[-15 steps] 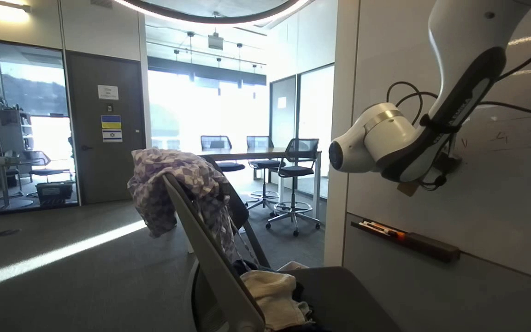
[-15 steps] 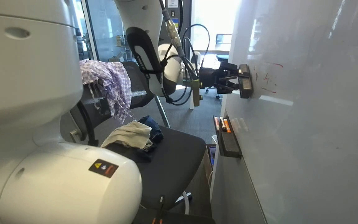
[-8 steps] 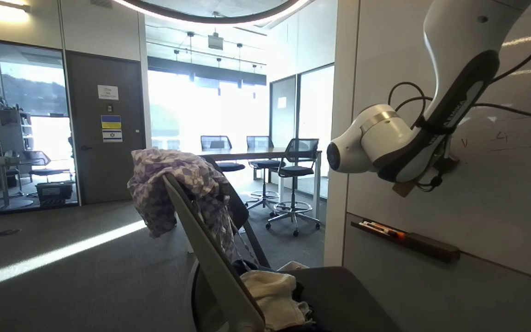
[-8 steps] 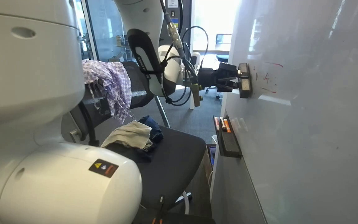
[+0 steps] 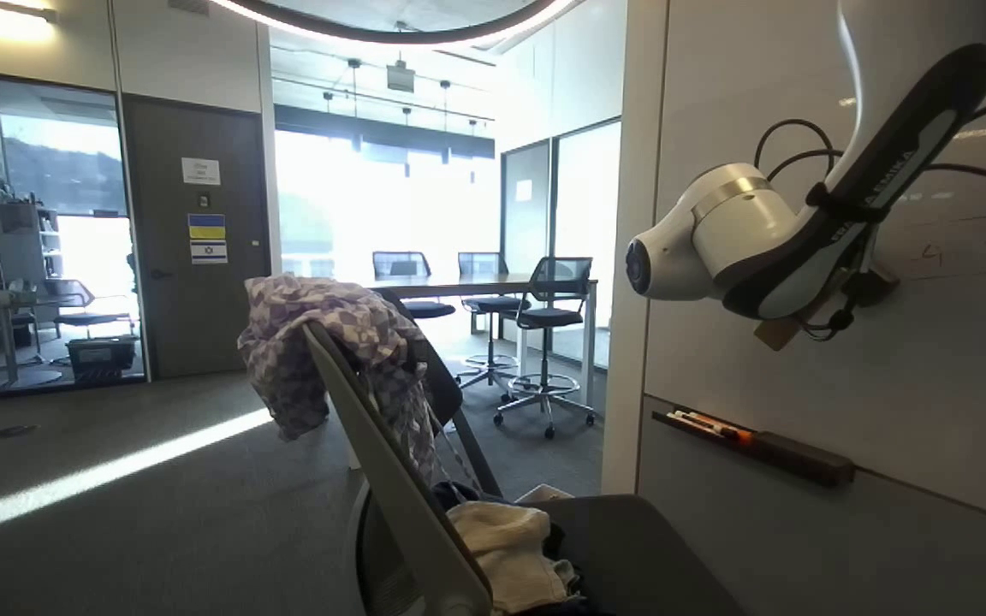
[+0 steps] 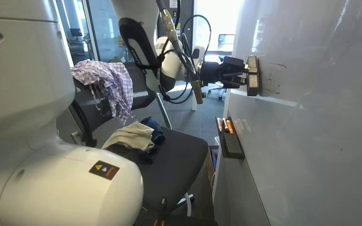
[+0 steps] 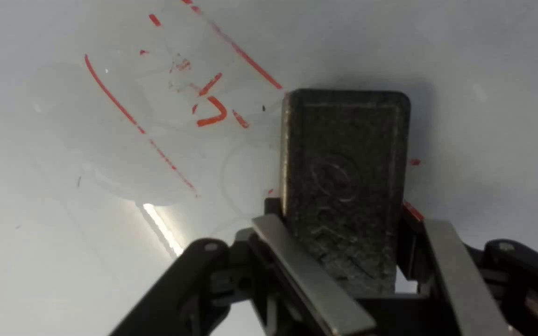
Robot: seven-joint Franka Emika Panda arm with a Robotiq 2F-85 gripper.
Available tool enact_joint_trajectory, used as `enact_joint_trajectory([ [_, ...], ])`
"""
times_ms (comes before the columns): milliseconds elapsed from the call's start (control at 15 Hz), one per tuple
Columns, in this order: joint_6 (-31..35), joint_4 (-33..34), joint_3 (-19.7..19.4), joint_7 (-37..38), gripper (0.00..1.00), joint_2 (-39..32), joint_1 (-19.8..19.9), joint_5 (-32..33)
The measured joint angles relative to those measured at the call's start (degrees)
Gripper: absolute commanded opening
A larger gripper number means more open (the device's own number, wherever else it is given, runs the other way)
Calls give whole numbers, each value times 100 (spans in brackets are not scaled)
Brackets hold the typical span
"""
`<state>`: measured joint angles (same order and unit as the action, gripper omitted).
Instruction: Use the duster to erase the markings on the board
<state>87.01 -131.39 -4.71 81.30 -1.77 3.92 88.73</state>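
My gripper (image 7: pixel 342 214) is shut on the duster (image 7: pixel 346 140), a dark felt block with its fingers on both long sides. In an exterior view the gripper (image 6: pixel 245 75) holds the duster (image 6: pixel 252 84) upright, against or very near the white board (image 6: pixel 319 141); exact contact cannot be told. Red markings (image 6: pixel 270 78) show just right of the duster. In the wrist view the markings (image 7: pixel 212 112) are broken lines and a figure at upper left, with small red specks beside the duster. What lies behind the duster is hidden. The arm hides the gripper in an exterior view showing faint markings (image 5: pixel 934 252).
Below on the board is a dark ledge (image 6: pixel 223 150) with several markers (image 6: pixel 225 125) and another dark duster (image 6: pixel 232 144). A chair (image 6: pixel 181 157) with clothes (image 6: pixel 130 136) and a checked cloth (image 6: pixel 105 81) stands in front of the board.
The gripper and duster have moved along the board toward the remaining red figure, and slightly up. The small V-like mark seen beside the duster before no longer shows; it may be covered.
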Motion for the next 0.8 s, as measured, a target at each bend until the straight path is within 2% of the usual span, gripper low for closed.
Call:
enact_joint_trajectory([
  [400, 268, -424, -14, 9, 31, -166, 24, -245],
  [800, 575, -210, 76, 61, 31, -350, -6, -245],
])
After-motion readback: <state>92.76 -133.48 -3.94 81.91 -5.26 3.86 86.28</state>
